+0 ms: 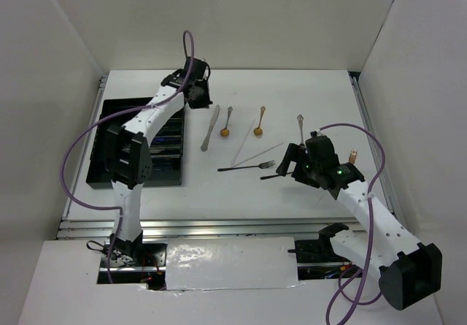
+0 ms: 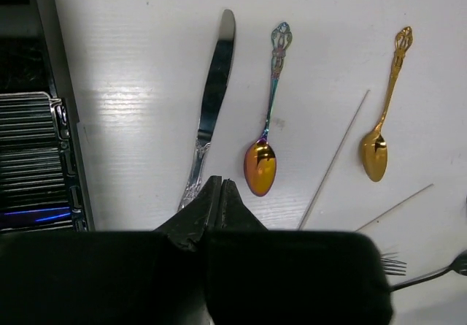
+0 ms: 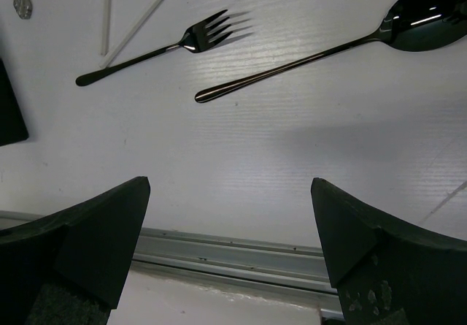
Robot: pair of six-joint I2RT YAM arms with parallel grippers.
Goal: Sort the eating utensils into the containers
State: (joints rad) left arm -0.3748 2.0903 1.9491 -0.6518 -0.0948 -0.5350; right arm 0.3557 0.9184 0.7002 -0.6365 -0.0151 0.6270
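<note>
I have the white counter (image 1: 306, 91) in front of me. The black tray (image 1: 120, 107) lies along its left side and most of the cutlery is spread loose to the right of it.

My left tool (image 2: 220, 190) is clenched tip to tip with nothing between the jaws. It sits just beside the handle end of the silver knife (image 2: 211, 98), which lies flat and nearly parallel to the tray, a little way off it. My right tool (image 3: 230, 190) is spread wide and empty, hanging over bare counter near the black spoon (image 3: 306, 55) and black fork (image 3: 157, 47).

I read the knife as the piece to lift now. A clenched tool will only nudge it, so I would open the jaws first and set them across the handle, not along it. Then I would come straight down until both tips meet the counter before I squeeze.

The handle is the thicker end. The blade looks thin and slick, and I expect it to skate if I pinch it there.

The blue-stemmed little spoon (image 2: 260, 166) lies just beside the knife, so the outer jaw must stay clear of its bowl. The gold spoon (image 2: 379, 142) and the thin chopsticks (image 2: 332, 161) are farther right and no worry.
</note>
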